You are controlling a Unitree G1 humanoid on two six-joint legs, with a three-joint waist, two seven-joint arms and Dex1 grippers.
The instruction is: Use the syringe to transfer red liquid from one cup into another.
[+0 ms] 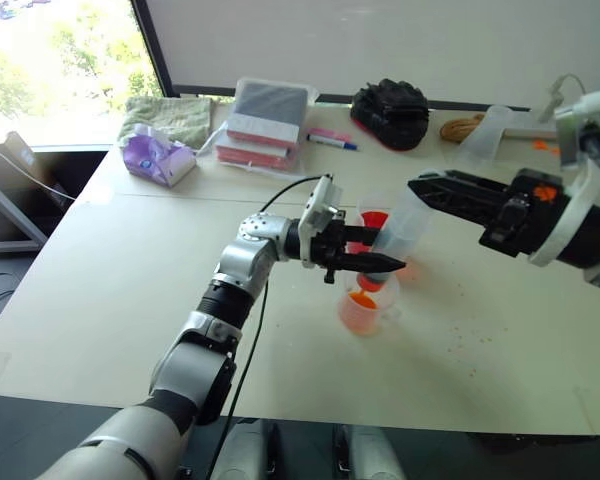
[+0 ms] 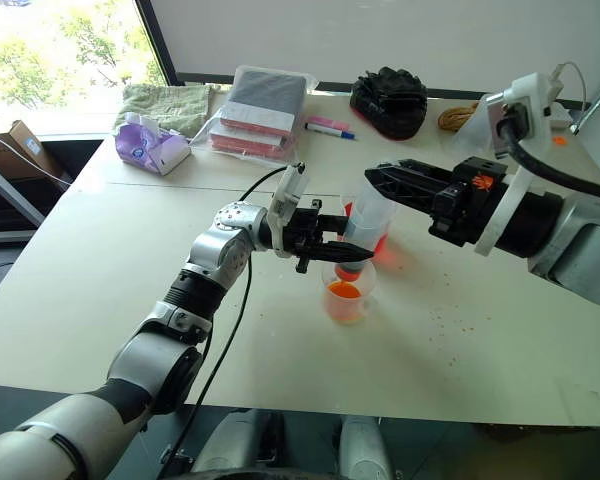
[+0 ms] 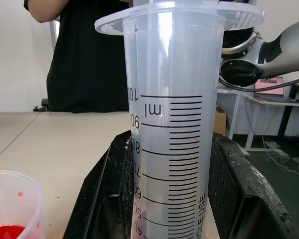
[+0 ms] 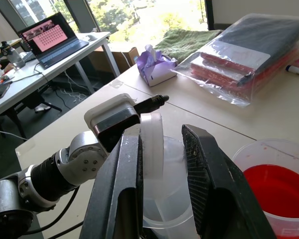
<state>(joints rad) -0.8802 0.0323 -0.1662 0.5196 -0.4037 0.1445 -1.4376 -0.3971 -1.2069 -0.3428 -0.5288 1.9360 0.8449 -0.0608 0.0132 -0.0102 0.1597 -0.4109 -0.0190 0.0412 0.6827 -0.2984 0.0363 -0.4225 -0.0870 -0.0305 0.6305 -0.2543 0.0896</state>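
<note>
Syringe (image 3: 172, 124): you see it upright over the cups, barrel clear, printed scale facing the left wrist camera, flange on top.
Left gripper (image 1: 375, 262): clenched on the syringe barrel low down; its two black fingers (image 3: 102, 199) flank the barrel in the wrist view. It points across toward your right.
Right gripper (image 2: 380, 182): reaching in level from the right at the top of the syringe. In its wrist view the white plunger ring (image 4: 152, 144) stands between its fingers (image 4: 209, 174), which are close on either side; you cannot tell whether they press it.
Red cup (image 4: 279, 191): on the surface (image 1: 130, 260) just behind the syringe, holding bright red liquid (image 4: 281, 191).
Second cup (image 2: 346, 292): directly below the left gripper, nearer you, orange-pink at its base.
Syringe tip: visible just below the left gripper's fingers; it sits over the second cup.
Surface, near cups: small red spots (image 2: 450, 320) to the right.
Far edge: tissue box (image 1: 158, 158), green towel (image 1: 165, 115), bagged books (image 1: 265, 120), marker (image 1: 332, 140), black baseball glove.
Background: a person in dark clothing (image 3: 84, 59) stands beyond the surface.
</note>
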